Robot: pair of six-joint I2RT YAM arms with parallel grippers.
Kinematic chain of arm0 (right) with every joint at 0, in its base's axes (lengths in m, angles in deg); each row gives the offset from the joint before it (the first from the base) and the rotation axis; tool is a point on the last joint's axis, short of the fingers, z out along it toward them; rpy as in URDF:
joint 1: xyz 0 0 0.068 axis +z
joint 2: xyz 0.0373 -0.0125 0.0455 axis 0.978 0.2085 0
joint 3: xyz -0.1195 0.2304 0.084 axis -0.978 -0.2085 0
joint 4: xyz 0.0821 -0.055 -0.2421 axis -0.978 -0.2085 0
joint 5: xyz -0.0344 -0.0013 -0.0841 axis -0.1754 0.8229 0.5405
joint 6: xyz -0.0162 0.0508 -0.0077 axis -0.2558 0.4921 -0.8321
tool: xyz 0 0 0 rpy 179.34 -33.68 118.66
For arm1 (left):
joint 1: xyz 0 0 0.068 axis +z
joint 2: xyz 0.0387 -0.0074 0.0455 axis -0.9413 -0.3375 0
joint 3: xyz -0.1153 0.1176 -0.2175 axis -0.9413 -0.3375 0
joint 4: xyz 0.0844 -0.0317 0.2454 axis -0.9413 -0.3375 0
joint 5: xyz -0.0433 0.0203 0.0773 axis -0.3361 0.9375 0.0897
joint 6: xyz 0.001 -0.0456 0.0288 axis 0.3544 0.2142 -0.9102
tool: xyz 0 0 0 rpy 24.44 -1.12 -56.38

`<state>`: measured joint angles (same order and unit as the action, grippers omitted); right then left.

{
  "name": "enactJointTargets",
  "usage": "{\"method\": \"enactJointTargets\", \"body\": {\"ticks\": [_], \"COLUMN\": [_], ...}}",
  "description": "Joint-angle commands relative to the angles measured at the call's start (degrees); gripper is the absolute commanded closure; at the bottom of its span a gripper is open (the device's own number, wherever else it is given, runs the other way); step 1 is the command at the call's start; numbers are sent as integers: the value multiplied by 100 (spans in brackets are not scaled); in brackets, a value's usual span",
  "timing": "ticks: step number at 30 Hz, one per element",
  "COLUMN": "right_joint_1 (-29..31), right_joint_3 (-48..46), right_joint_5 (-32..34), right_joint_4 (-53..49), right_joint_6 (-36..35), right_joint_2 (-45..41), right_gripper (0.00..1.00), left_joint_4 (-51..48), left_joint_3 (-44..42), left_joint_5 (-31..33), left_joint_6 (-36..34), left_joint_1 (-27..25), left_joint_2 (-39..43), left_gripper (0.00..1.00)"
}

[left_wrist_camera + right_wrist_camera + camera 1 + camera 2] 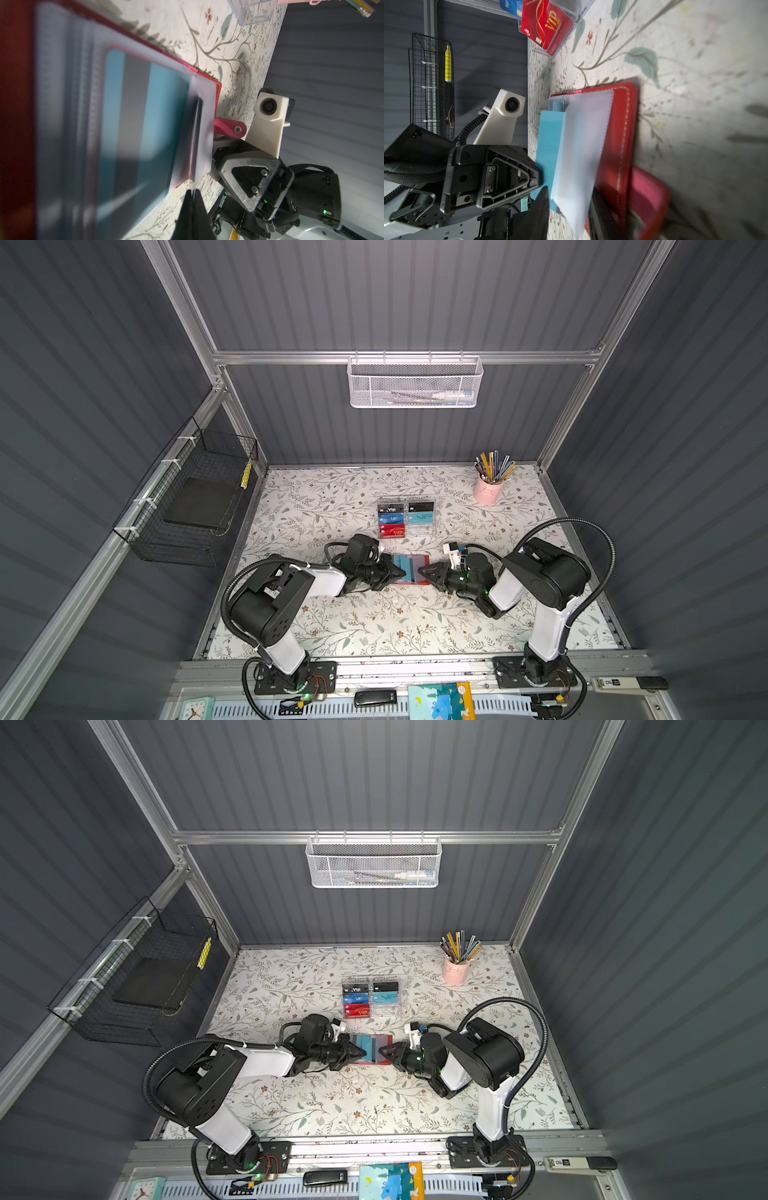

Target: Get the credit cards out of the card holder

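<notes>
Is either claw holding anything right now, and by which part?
The left gripper pinches the light-blue card by its edge sticking out of the red wallet; the right gripper's jaws stand open.

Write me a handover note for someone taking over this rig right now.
Left gripper: shut on the edge of a light-blue card that sticks partly out of its sleeve.
Right gripper: open at the strap edge of the card holder, which lies open on the table.
Done: that card partly drawn.
Left: pull it free, then what looks like another card under it.

Red card holder [623, 124], teal and light-blue credit cards [550, 135], cream floral-print tabletop [374, 622]
</notes>
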<state>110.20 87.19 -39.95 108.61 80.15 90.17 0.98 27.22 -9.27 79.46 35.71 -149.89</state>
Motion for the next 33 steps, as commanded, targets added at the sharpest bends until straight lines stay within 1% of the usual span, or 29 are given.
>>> {"method": "enactJointTargets", "body": {"ticks": [1,5,7,11,13,14,17,18,19,20,22,25,27,29,30,33], "right_joint_1": [11,10,8,17,12,18,29,23,29,33,46,52,53,55,59,72], "right_joint_3": [-63,-141,-169,-153,-96,-59,52,112,174,235,366,524,595,659,697,832], "right_joint_5": [85,209,291,485,605,676,902,987,1079,1154,1508,1813,1990,2098,2150,2185], "right_joint_4": [-335,-854,-1191,-2061,-2615,-2922,-3728,-4054,-4365,-4644,-5241,-5966,-6318,-6552,-6663,-6912], "right_joint_6": [-254,-502,-657,-1046,-1266,-1390,-1715,-1842,-1989,-2120,-2402,-2784,-2974,-3104,-3157,-3241], "right_joint_2": [-255,-685,-958,-1640,-2005,-2234,-2802,-3006,-3195,-3337,-3669,-4107,-4346,-4421,-4622,-4659], "right_gripper": [60,52,48,35,28,23,11,5,1,1,1,1,1,1,1,1], "left_joint_4": [-883,-1439,-1880,-2767,-3038,-3181,-3461,-3561,-3678,-3800,-4090,-4933,-5820,-6495,-6818,-7497], "left_joint_3": [218,397,553,901,1029,1093,1276,1356,1439,1533,1768,2358,2897,3389,3603,4129], "left_joint_5": [263,493,706,1245,1392,1624,1882,1982,2111,2263,2618,3369,4067,4475,4628,4785], "left_joint_6": [-583,-941,-1202,-1721,-1864,-1918,-1914,-1884,-1847,-1801,-1675,-1304,-805,-427,-174,484], "left_joint_1": [-41,-47,-54,-68,-71,-76,-77,-85,-94,-108,-142,-191,-255,-291,-305,-305], "left_joint_2": [202,283,371,626,716,758,828,862,903,942,1028,985,816,603,492,231], "left_gripper": [100,100,100,100,100,100,100,100,100,100,100,100,100,100,100,100]}}
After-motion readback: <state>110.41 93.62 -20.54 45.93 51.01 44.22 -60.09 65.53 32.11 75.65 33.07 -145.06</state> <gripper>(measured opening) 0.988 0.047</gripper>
